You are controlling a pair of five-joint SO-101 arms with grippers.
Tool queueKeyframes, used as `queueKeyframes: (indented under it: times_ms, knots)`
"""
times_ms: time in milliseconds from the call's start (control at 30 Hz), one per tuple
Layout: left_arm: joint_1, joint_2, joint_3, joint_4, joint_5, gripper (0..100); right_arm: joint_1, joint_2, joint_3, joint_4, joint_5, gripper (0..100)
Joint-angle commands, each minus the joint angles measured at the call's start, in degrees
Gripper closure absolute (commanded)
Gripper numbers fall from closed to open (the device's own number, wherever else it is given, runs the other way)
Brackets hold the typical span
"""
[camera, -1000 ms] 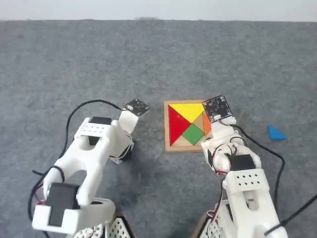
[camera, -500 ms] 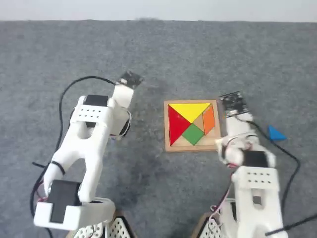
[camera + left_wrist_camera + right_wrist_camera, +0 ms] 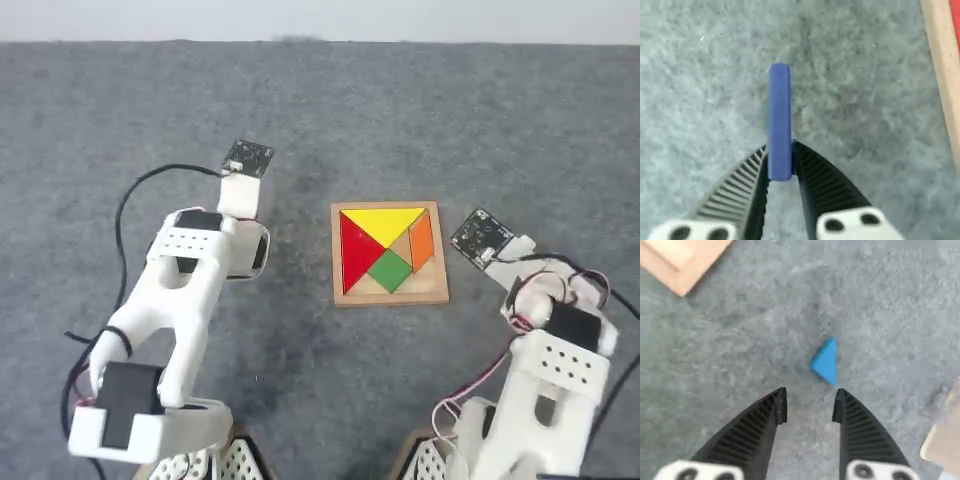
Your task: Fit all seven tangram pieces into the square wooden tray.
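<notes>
Several pieces (image 3: 380,235) lie in the tray (image 3: 390,298). The left gripper (image 3: 780,150), holding a held piece (image 3: 779,115), is at its nine o'clock; the right gripper (image 3: 809,400) at three, beside a loose triangle (image 3: 825,361)

Count: 1 wooden tray (image 3: 390,297). Tangram pieces seen: 6. In the tray, 4, one each: yellow triangle (image 3: 382,222), red triangle (image 3: 353,255), green square (image 3: 390,268), orange piece (image 3: 422,242). Outside it, 2: dark blue piece (image 3: 779,120), edge-on; light blue triangle (image 3: 826,361). Arms: 2, left arm (image 3: 180,300) and right arm (image 3: 550,370).

Tray (image 3: 942,60) mostly off-frame in the wrist views; blue piece (image 3: 779,120) edge-on, shape unclear.
</notes>
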Motion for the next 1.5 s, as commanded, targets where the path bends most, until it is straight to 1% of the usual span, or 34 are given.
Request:
queueKeyframes:
  times_ms: [0,133,300,533,600,767,967,1133,1200,1300,1467]
  knots:
    - [-0.6,-0.4,-0.1,-2.1,1.1,99,2.6,8.1,-6.6,-5.1,1.1,82.4]
    - [-0.6,-0.4,1.2,-4.8,1.2,99,6.4,24.9,-16.5,-6.0,1.2,82.4]
    - [-0.6,-0.4,1.3,-5.1,1.3,99,7.0,43.9,-27.3,-5.9,1.4,81.8]
    - [-0.6,-0.4,1.4,-5.0,1.1,99,8.3,57.8,-35.6,-6.5,2.3,81.8]
    - [-0.6,-0.4,1.3,-5.0,1.1,99,8.6,60.5,-38.1,-6.5,2.1,81.8]
    - [-0.6,-0.4,1.3,-5.0,1.1,99,8.6,66.2,-43.7,-6.5,-3.3,81.8]
    - [-0.6,-0.4,1.3,-5.0,1.1,99,8.6,70.4,-47.4,-6.5,-7.2,82.7]
    - [-0.6,-0.4,1.4,-5.0,1.1,99,8.7,70.6,-50.9,-6.0,-9.4,95.5]
    - [-0.6,-0.4,1.4,-4.9,1.1,99,8.7,70.6,-52.9,-5.2,-10.1,98.2]
    - [-0.6,-0.4,1.4,-4.9,1.1,99,8.7,70.5,-57.0,-0.2,-10.0,98.6]
    - [-0.6,-0.4,1.4,-5.1,1.2,99,7.2,69.5,-66.0,12.7,-10.0,99.0]
